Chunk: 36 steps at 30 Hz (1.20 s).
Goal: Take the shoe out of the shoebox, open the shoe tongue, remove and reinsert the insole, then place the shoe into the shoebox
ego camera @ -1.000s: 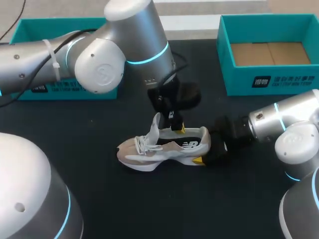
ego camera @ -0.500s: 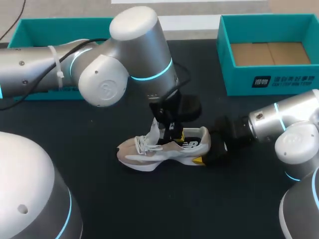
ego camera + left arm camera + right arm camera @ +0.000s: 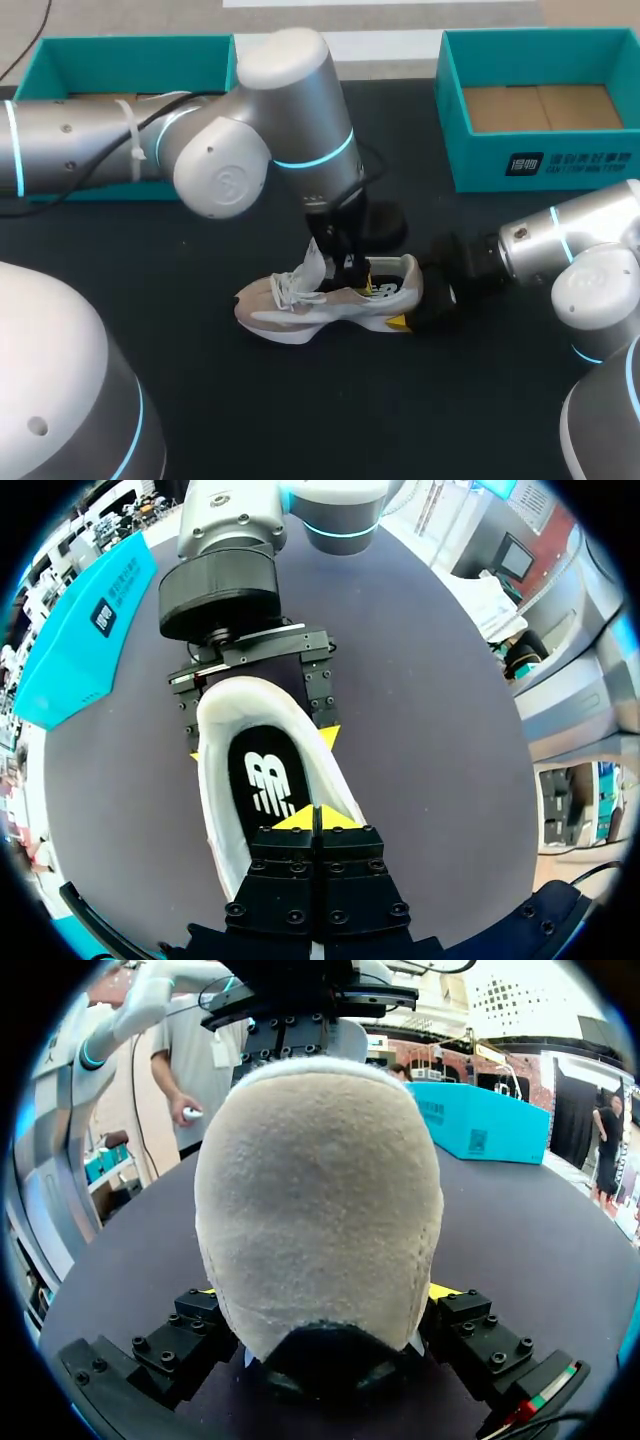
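Open teal shoebox [image 3: 540, 165] at two o'clock of the shoe [image 3: 320, 305]. A second teal box [image 3: 130, 55] at ten o'clock is half blocked by the left arm [image 3: 250, 140]. The shoe lies mid-tabletop [image 3: 300, 410], toe to nine o'clock. The right gripper [image 3: 322, 1300] clamps the heel from three o'clock. The left gripper [image 3: 315, 818], fingers pressed together, pokes down at the insole [image 3: 265, 775]; whether it pinches anything is hard to tell.

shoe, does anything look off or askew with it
Nothing stands out. The shoe sits upright on the table, its heel held by the right gripper, tongue raised, the left gripper closed inside its opening.
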Each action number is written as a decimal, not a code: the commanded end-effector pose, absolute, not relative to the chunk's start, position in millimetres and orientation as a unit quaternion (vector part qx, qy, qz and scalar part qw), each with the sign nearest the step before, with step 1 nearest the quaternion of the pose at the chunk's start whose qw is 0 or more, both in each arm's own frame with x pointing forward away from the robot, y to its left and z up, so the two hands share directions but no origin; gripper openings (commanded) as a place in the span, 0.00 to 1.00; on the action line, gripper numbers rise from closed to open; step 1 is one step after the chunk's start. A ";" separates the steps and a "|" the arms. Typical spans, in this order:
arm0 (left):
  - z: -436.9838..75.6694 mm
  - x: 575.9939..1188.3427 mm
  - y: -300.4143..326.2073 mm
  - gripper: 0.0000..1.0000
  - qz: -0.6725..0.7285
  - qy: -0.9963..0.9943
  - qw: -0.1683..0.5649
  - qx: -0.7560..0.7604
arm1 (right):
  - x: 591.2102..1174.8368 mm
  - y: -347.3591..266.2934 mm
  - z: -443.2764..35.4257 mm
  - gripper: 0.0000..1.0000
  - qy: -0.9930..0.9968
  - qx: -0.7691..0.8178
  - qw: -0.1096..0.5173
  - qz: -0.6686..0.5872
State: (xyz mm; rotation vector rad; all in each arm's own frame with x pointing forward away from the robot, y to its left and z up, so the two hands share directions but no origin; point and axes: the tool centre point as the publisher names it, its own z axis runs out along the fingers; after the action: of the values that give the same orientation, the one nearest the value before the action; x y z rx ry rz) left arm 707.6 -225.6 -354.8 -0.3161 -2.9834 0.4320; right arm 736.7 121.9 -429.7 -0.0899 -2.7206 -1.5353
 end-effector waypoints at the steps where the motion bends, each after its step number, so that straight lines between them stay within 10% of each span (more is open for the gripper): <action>1: -352.5 707.4 -223.6 0.00 0.146 -0.982 0.053 -0.104 | 737.8 125.3 -436.6 0.00 -0.871 -0.029 0.008 -0.490; 36: -343.7 716.6 -225.0 0.00 0.142 -0.983 0.049 -0.106 | 737.8 125.3 -436.6 0.00 -0.871 -0.029 0.008 -0.490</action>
State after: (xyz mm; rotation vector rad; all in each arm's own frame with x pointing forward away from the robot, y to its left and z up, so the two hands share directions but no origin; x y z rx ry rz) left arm 716.9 -225.3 -343.5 -0.3230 -2.9949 0.4331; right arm 736.6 122.0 -429.8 -0.0898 -2.7203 -1.5353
